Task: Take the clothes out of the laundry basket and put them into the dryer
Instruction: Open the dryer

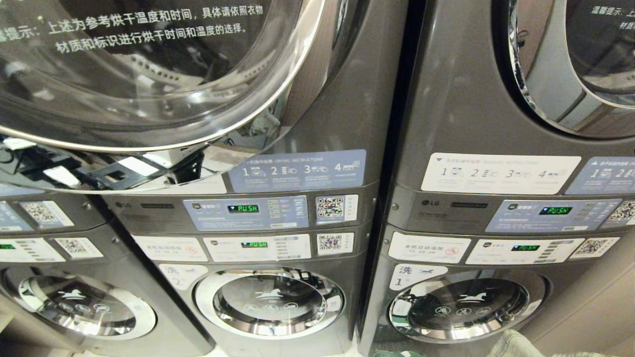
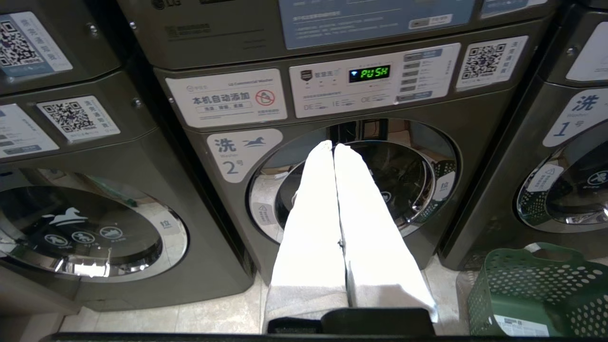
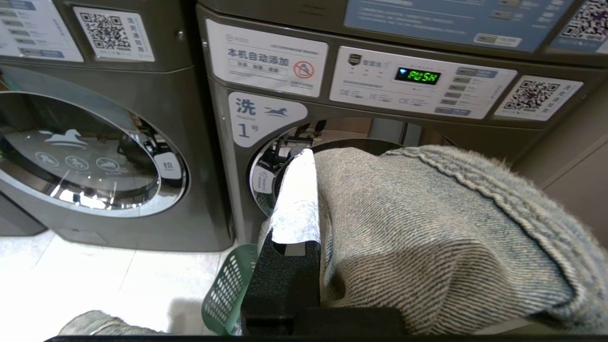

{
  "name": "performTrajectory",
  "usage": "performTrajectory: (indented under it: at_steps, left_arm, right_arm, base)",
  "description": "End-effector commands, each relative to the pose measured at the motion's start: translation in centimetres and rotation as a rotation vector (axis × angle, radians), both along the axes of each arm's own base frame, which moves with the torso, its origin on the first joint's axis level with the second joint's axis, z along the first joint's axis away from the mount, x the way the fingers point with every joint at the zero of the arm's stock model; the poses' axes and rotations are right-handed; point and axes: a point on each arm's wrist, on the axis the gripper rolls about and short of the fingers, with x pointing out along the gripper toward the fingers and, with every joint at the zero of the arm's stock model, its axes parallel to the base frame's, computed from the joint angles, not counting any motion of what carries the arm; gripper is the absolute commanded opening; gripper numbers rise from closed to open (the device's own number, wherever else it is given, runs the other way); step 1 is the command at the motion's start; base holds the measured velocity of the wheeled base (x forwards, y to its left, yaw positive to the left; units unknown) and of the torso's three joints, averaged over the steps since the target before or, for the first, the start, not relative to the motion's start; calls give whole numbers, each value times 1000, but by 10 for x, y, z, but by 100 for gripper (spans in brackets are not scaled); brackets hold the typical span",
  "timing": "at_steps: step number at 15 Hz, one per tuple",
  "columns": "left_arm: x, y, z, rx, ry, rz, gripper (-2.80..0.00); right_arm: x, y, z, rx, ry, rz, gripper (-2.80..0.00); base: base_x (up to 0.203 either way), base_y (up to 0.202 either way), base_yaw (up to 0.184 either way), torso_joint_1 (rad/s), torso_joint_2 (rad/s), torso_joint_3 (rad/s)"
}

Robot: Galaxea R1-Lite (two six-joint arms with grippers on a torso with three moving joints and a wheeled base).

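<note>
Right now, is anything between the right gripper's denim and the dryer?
Possibly the dryer's glass door, upper left in the head view; I cannot tell if it's open. The right gripper holds the denim facing washer 1.

Bright even indoor light, glare on dryer door (image 1: pixel 149 74), frames sharp

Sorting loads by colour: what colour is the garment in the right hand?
Faded blue-grey denim garment, clearest in the right wrist view.

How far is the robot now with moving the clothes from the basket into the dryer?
Nothing looks loaded yet. In hand: the right gripper is shut on a grey-blue denim garment. The left gripper is shut and empty, facing a lower machine. The green perforated plastic basket stands on the floor. Left: carrying the garment into the open upper dryer door.
</note>
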Motion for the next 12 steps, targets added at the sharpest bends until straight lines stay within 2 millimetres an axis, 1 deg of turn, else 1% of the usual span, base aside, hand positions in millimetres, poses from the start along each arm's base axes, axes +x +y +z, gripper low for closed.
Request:
performTrajectory:
  at_steps: [1,12]
  left_arm:
    - [0,0,-1,0,4,0,-280]
    - [0,0,-1,-26,4,13,-280]
  right_arm:
    - [0,0,0,0,2,-1,-280]
    - [0,0,0,-2,2,1,-280]
  base:
    - [2,126,-3,2,6,-5]
    - [0,197,0,0,2,2]
